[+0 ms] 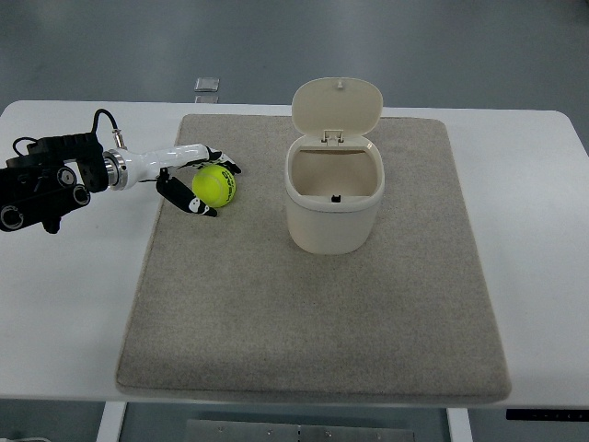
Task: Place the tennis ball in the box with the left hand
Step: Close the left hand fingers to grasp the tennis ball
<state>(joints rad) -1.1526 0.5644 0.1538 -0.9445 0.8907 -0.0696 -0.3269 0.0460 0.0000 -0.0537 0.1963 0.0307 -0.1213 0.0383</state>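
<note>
Yellow tennis ball [214, 185] sits between the left robot hand [190, 180] fingers.

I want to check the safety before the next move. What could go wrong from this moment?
1. The left hand has fingers around the tennis ball, but the grip looks partial; the ball could slip out and roll over the mat.
2. The box is light-looking, with its lid standing open; the arm might knock it while carrying the ball across.
</note>
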